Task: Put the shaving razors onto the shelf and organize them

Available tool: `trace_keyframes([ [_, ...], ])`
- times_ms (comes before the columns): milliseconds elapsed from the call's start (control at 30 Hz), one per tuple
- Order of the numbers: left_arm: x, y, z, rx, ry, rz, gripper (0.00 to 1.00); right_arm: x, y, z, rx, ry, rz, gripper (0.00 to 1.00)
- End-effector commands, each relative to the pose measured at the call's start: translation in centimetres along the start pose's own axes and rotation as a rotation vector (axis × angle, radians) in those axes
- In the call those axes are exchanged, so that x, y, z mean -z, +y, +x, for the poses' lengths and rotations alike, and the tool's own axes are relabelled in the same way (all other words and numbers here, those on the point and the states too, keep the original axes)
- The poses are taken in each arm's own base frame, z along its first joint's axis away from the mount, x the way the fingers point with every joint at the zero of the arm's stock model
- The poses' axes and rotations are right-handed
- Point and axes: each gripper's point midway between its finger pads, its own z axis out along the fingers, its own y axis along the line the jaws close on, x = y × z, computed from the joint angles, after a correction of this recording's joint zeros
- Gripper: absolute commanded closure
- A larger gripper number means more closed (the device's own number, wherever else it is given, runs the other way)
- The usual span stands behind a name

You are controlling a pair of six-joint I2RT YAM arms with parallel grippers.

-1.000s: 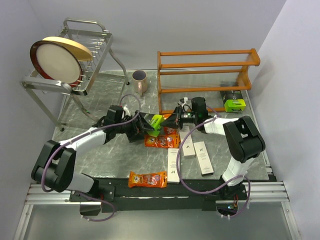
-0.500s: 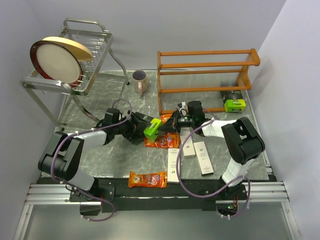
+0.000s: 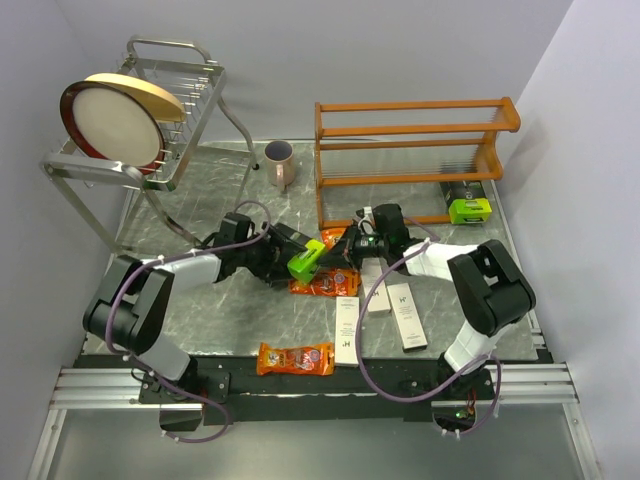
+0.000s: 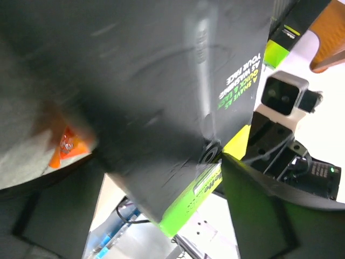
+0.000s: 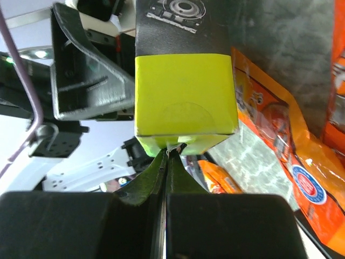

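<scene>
**Lime-green pack between both pincers, mid-desk**

Grey marble desk (image 3: 200,310), walled left, back and right. Orange-brown shelf (image 3: 410,130) sits back right, its right end near the side wall. Silver wire rack (image 3: 185,120) with two round plates (image 3: 110,122) fills the back-left corner. A mauve mug (image 3: 279,160) stands between rack and shelf. Open marble is on the left half, around the left arm and toward the near-left corner. Centre-right is crowded up to the near edge.

Lime-green pack (image 3: 305,262) hangs tilted off the surface, above an orange packet (image 3: 325,283), well short of the shelf. Right pincer (image 5: 168,157) is closed tight, nipping the pack's lime end. Left pincer (image 3: 293,254) stands wide, a finger (image 4: 269,226) on each side of the pack's dark body. Whether they press it cannot be told.

Versus a second ago: the pack has slid a little toward the near edge, the left arm's elbow has folded in, and the right wrist has followed. Boxes, packets, mug and rack are unmoved.

Counts:
- White boxes (image 3: 377,292): three, lying centre-right.
- Orange packets: three visible, one under the held pack, one at the near edge, one corner showing by the shelf's left foot.
- Lime packs: two, the held one and a second lime pack (image 3: 468,210) on the shelf's bottom tier at the right end, with its own dark body (image 3: 465,188) just behind the lime end.
- One mug, two plates.
</scene>
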Motion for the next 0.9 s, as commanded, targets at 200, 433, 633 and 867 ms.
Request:
trace_keyframes([
  [200,1.2,-2.1,0.6,-0.211,-0.007,0.125,0.43,1.7,-0.9,3.3,0.2,0.064,0.071,0.97],
  [433,2.6,-3.6,0.2,-0.45,-0.025,0.265,0.57,3.0,-0.5,4.1,0.32,0.09,0.054,0.79],
  [633,4.6,-3.6,2.4,-0.623,0.013,0.397,0.57,7.4,1.6,3.3,0.342,0.076,-0.05,0.5],
  [867,5.7,-4.4,4.7,-0.821,0.05,0.486,0.58,10.7,-1.3,1.1,0.267,-0.024,-0.015,0.48],
])
